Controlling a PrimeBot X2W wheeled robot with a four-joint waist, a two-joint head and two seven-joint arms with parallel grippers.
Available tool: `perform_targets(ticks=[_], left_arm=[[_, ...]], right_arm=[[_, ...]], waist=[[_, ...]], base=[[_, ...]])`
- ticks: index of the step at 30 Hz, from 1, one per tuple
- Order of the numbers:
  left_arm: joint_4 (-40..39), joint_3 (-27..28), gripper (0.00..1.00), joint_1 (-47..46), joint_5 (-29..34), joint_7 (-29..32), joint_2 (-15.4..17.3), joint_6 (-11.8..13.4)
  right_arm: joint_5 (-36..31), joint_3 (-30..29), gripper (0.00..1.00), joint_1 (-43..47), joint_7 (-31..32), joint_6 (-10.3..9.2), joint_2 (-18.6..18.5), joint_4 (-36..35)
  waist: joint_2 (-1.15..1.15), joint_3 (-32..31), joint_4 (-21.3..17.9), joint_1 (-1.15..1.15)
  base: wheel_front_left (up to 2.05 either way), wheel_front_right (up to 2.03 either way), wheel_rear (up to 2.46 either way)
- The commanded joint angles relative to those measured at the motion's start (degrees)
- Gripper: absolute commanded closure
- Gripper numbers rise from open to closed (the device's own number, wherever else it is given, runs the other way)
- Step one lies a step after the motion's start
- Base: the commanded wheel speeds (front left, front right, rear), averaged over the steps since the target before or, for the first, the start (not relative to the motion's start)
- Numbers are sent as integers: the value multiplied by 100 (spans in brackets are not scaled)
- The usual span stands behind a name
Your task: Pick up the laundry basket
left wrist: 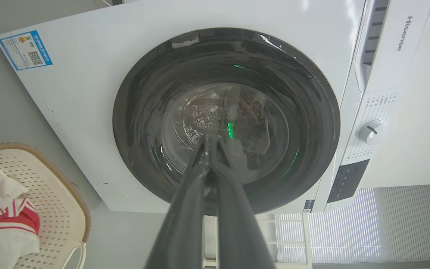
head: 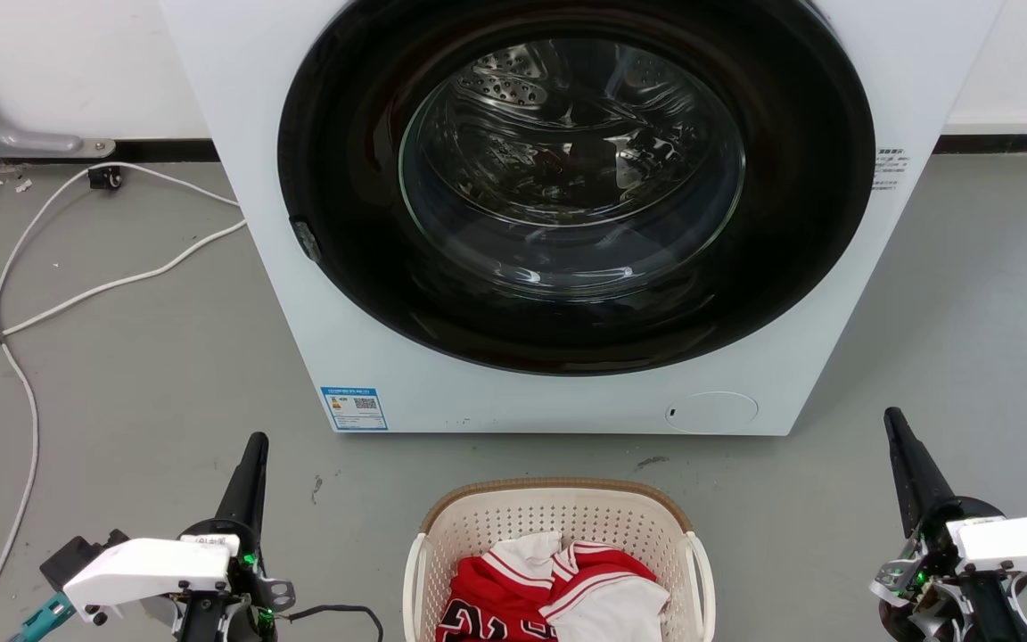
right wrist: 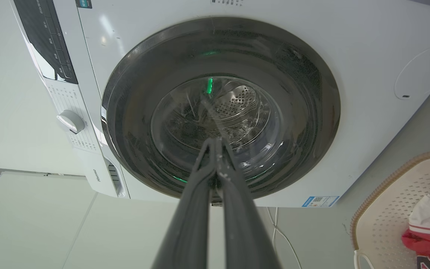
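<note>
The left gripper (head: 255, 446) is clenched: in its wrist view the two dark fingers meet at the tips (left wrist: 209, 139) with nothing between them. It hangs above the grey floor (head: 121, 374) at the lower left of the head view, fingers pointing toward the washing machine (head: 371, 357). The right gripper (head: 893, 419) is clenched too, its fingers pressed together at the tips (right wrist: 215, 142) and holding nothing, at the lower right of the head view.

The laundry basket (head: 558, 517) stands on the floor between the two grippers, well apart from both and touched by neither. It sits near the front of the washing machine, with a strip of bare floor between them. Its brown rim and cream holed wall face the machine, and a white handle shows on each side. Inside lies a heap of red and white clothes (head: 513, 588). The basket shows at the lower left of the left wrist view (left wrist: 58, 209) and at the lower right of the right wrist view (right wrist: 398, 198).

Both grippers aim at the machine's round dark door (head: 567, 178), which is shut, the steel drum visible through the glass. A blue label (head: 354, 408) is stuck low on the machine's front. A white cable (head: 32, 303) trails over the floor to the robot's left.
</note>
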Motion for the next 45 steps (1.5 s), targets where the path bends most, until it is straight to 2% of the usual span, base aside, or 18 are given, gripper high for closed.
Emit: perform_targets(ticks=[1,16,45], left_arm=[[11,19,100,-98,-87,26,-4,-29],[133,103,100,-186,-713,195,-26,-133],[132,169,100,-180,-614,243,-72,-126]], right_arm=[[96,-18,100,-88,26,-1,6,10],[729,-83,100,-162,200,-2,27,122],[635,-147,100,-173,258,-2,76,121]], waist=[[0,0,-1,0],[0,-8,-19,0],[0,-8,-19,0]], base=[[0,0,0],[0,0,0],[0,0,0]])
